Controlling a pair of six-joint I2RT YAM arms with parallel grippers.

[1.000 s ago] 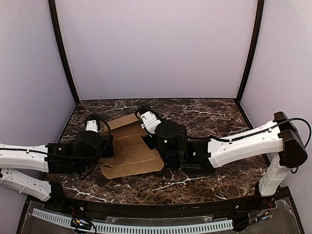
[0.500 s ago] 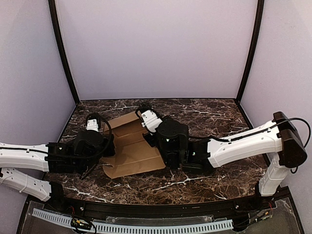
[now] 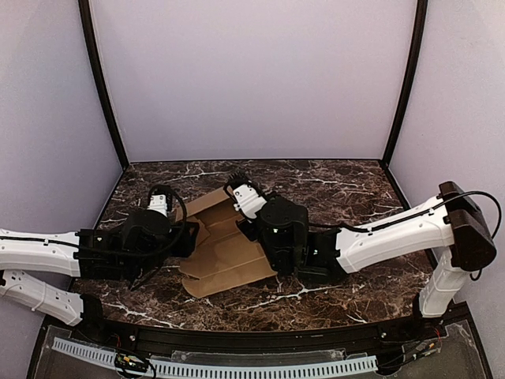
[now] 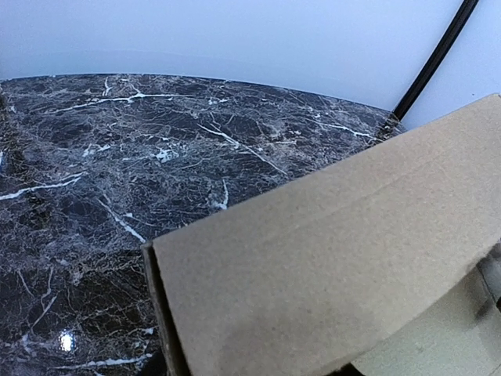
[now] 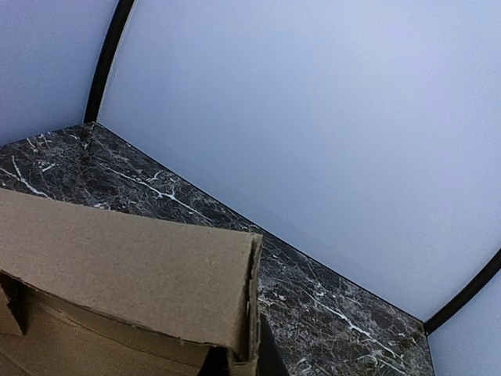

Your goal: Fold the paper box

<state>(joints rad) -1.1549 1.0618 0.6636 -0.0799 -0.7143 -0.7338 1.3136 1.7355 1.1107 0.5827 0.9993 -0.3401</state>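
The paper box is a brown die-cut cardboard sheet, partly folded, lying on the dark marble table between the two arms. My left gripper is at its left edge and my right gripper at its upper right edge. In the left wrist view a raised cardboard panel covers the jaws, so the fingers are hidden. In the right wrist view a folded cardboard flap ends at the jaws, with one dark finger pressed against its edge. My right gripper is shut on the cardboard; my left gripper is opening.
Lilac walls with black corner posts close in the table on three sides. A black rail with a white cable chain runs along the near edge. The right arm's base stands at the right side.
Both grippers and the cardboard have shifted to the right and slightly toward the near edge. The sheet's left part has lifted and folded more.
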